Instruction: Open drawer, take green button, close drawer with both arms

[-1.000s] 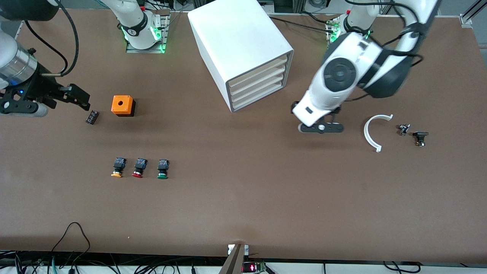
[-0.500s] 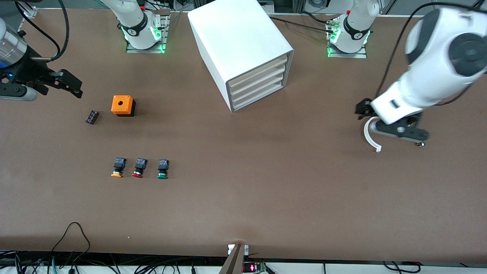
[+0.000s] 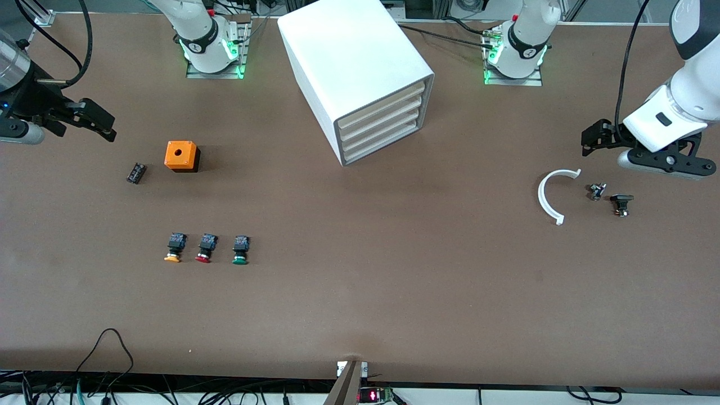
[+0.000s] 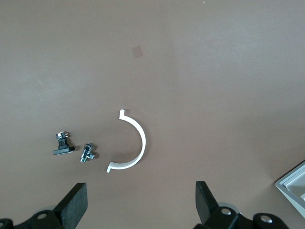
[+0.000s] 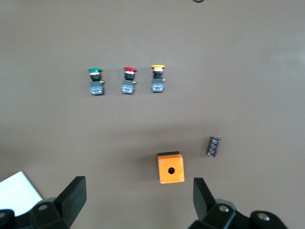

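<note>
Even, diffuse overhead light fills all three views; nothing is dim. The brown counter (image 3: 360, 315) looks matte, with a faint paler sheen toward the lower middle of the front view. Shadows are soft and short: a dark smudge beside the white cabinet (image 3: 349, 62) and under the orange box (image 3: 181, 155). Green lamps glow at the arm bases along the top. Focus is crisp, with no motion blur.

One cabinet (image 3: 354, 73) of four drawers (image 3: 380, 121), three push buttons (image 3: 207, 248), one orange box (image 3: 181, 156), one white arc (image 3: 548, 197).
</note>
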{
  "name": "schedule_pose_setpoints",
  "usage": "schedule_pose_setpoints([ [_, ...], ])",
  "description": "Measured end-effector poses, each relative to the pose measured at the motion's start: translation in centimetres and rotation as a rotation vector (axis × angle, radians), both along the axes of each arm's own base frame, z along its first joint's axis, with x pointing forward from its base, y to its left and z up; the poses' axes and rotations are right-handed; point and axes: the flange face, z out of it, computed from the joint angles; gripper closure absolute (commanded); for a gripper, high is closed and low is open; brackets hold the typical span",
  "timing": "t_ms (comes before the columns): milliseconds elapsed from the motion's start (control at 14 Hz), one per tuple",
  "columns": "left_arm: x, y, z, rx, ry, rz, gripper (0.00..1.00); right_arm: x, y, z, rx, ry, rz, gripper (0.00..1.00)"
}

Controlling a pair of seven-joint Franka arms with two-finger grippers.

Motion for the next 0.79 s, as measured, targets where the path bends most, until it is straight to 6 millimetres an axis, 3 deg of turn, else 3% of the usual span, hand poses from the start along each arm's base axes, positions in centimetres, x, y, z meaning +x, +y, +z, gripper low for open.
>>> schedule_pose_setpoints([
  [786,-0.7,-1.8,1.0,0.005,0.006,0.113,0.00,1.1,-0.3,-0.2,0.005,-0.009,-0.006,0.01],
])
